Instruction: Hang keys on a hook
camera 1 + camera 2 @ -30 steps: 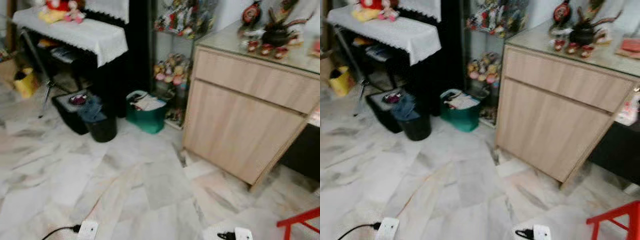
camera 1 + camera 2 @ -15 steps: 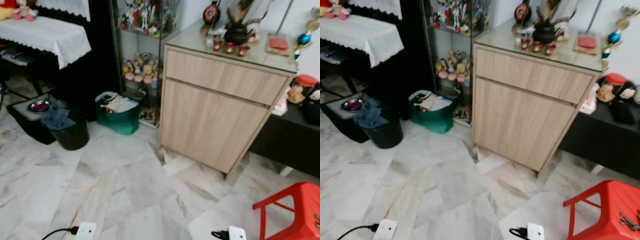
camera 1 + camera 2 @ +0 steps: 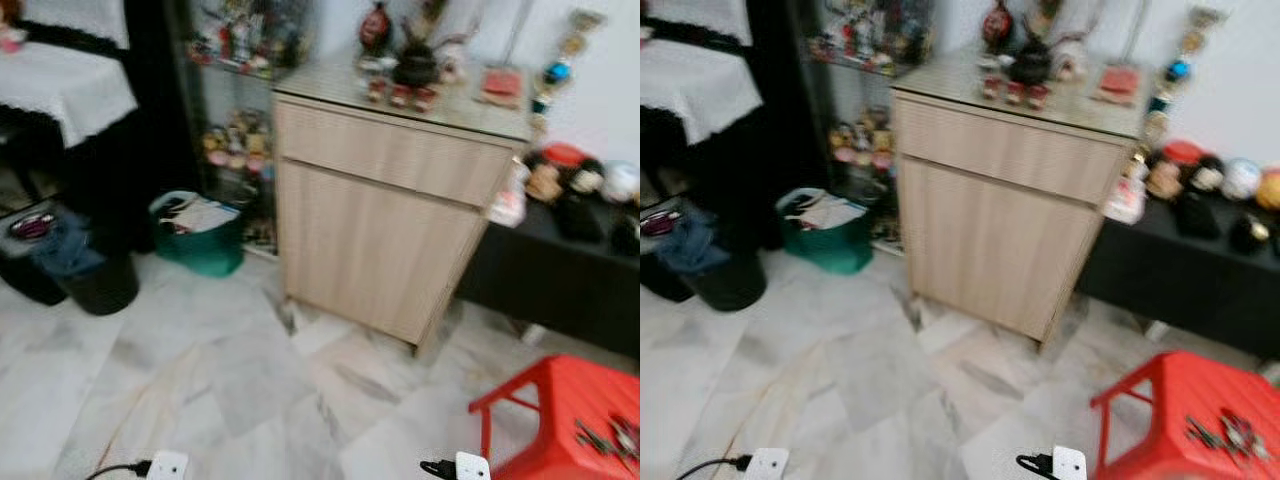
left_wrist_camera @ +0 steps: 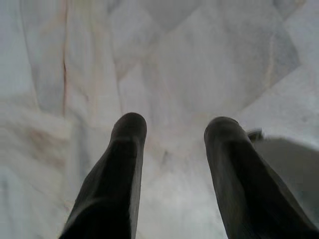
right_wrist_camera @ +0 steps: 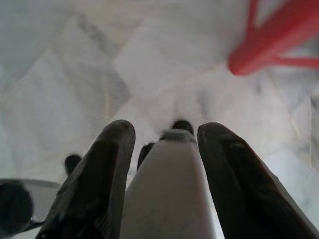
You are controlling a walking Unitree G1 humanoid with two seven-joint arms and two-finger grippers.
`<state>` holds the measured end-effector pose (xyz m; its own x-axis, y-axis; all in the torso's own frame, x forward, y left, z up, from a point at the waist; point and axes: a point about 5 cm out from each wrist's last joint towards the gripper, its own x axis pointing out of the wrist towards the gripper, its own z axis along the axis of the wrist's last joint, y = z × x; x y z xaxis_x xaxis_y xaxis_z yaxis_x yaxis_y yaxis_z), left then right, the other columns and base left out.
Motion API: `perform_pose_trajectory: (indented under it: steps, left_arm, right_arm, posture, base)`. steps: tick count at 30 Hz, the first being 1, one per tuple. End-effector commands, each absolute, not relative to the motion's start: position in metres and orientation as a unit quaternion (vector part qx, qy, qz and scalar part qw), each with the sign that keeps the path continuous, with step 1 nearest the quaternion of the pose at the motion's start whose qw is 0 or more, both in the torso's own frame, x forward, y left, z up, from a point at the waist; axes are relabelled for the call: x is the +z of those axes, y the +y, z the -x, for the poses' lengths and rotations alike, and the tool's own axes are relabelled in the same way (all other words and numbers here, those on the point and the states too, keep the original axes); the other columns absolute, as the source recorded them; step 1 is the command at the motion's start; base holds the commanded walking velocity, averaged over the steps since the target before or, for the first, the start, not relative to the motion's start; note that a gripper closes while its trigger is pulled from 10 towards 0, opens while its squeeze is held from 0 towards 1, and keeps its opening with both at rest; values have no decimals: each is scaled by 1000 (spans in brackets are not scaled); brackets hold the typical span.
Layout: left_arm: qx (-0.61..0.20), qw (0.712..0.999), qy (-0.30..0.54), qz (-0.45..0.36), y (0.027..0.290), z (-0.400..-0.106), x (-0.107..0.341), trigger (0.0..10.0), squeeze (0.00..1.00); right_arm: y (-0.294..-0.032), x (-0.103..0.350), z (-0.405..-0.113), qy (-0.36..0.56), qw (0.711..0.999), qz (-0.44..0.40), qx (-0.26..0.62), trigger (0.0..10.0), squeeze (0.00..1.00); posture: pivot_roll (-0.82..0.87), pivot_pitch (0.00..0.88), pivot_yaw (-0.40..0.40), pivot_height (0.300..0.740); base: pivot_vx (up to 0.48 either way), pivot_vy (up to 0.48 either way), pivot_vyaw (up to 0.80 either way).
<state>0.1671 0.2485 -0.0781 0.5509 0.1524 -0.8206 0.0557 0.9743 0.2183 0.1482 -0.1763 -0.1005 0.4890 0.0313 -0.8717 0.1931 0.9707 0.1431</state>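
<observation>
A bunch of keys (image 3: 1225,435) lies on the seat of a red plastic stool (image 3: 556,400) at the lower right of the eye views. My left gripper (image 4: 174,124) hangs open over the marble floor with nothing between its fingers. In the right wrist view my right gripper (image 5: 165,130) is also open above the floor, with a pale grey part of my own body showing between its fingers (image 5: 117,142) and a leg of the red stool (image 5: 271,42) just beyond. I can make out no hook; blurred ornaments (image 3: 558,55) stand on top of the cabinet.
A light wooden cabinet (image 3: 385,215) with a glass top stands straight ahead. Right of it is a low black table (image 3: 1200,265) with figurines. A green bin (image 3: 198,232) and a black bin (image 3: 85,275) stand at left. The two white boxes close by are my own wrist cameras.
The whole view has swung to the right: the cabinet has shifted left in the picture, and the red stool with the keys on it has come further into view.
</observation>
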Motion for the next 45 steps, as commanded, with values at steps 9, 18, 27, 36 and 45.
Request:
perform_pose_trajectory:
  steps: [9,18,27,36,45]
  left_arm:
    - [9,872,479,-99,230,-162,-85,10000,0]
    - [13,874,479,-78,218,-156,-90,10000,0]
    - [115,922,370,-22,220,-159,-80,10000,0]
    - [50,988,103,-102,242,-260,14,10000,0]
    - [3,998,-32,-49,201,-253,54,10000,0]
  right_arm:
    - [-192,-100,-145,491,860,-110,-82,10000,0]
    - [-202,-96,-146,464,876,-105,-78,10000,0]
    - [-206,-36,-237,242,968,-58,-35,10000,0]
    - [-211,-1,-267,134,991,-15,-17,10000,0]
    - [-193,12,-252,49,998,-28,-12,10000,0]
  posture:
    - [12,0,-13,740]
    - [9,0,-34,740]
    - [-10,0,-37,740]
    - [-2,0,-39,740]
    - [-9,0,-27,740]
  base:
    - [0,-148,-578]
    - [0,0,0]
    - [0,0,0]
    - [0,0,0]
    - [0,0,0]
